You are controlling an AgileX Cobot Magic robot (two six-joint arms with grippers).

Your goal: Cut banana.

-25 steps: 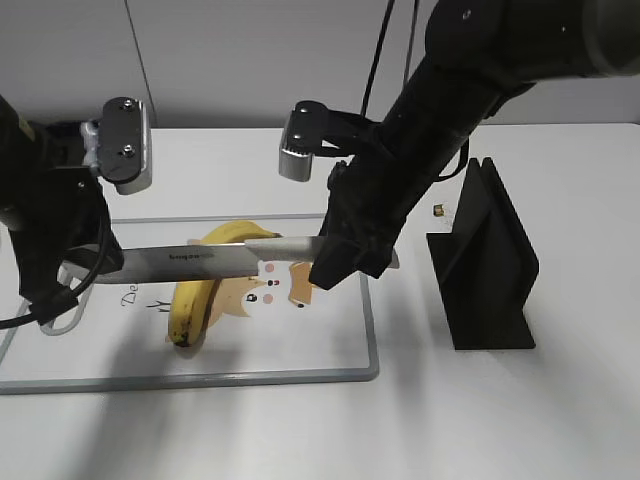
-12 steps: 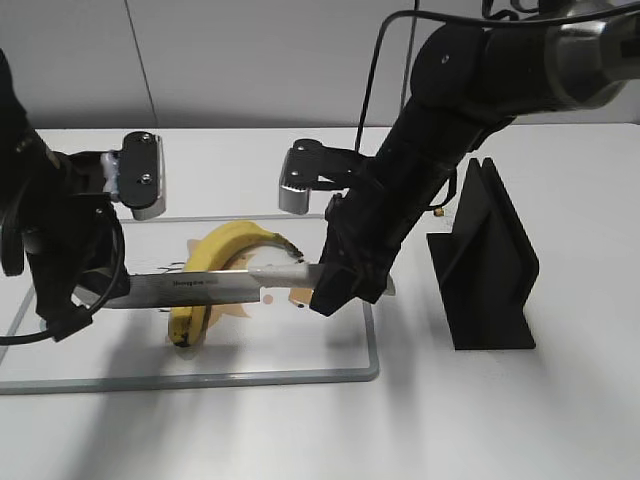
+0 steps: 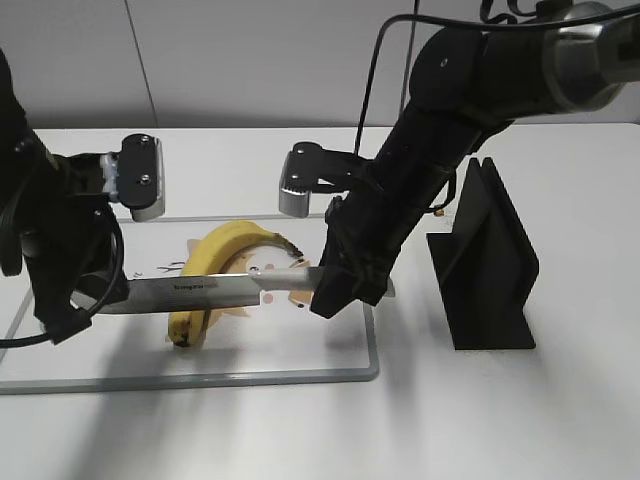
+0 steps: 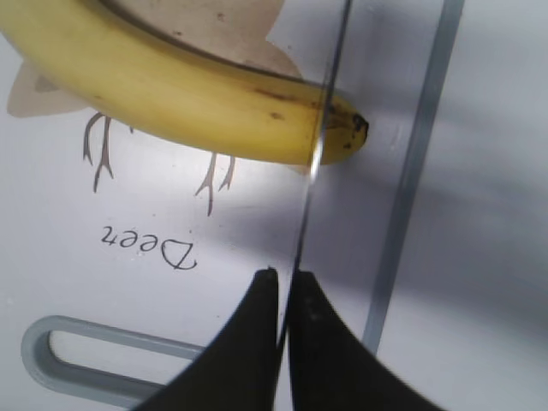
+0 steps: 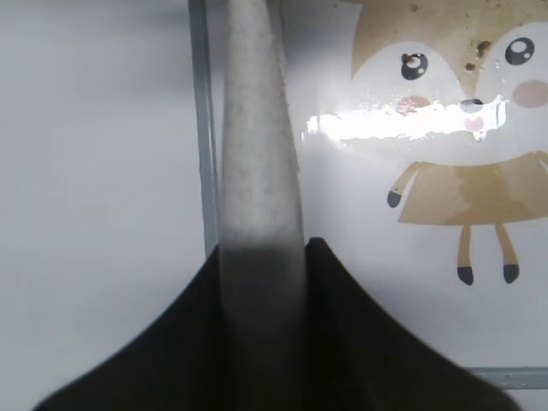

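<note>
The yellow banana [image 3: 225,245] lies curved on the white cutting board [image 3: 300,350]. A long knife [image 3: 200,292] runs level across it, the blade meeting the banana close to its lower, dark-tipped end. My left gripper [image 3: 90,300] is shut on the blade's tip. In the left wrist view the gripper [image 4: 285,278] pinches the thin blade [image 4: 321,145], which crosses the banana [image 4: 171,86] just short of its brown-black tip. My right gripper [image 3: 335,290] is shut on the knife's handle. In the right wrist view the grey handle [image 5: 257,128] sits between the gripper's [image 5: 261,253] fingers.
A black knife stand [image 3: 490,260] is upright to the right of the board, with a small brass object [image 3: 438,211] behind it. The board has a grey rim [image 4: 411,214], a handle loop [image 4: 51,360] and a printed cartoon [image 5: 462,188].
Both grippers have moved the knife almost straight down. The banana has stayed in place.
</note>
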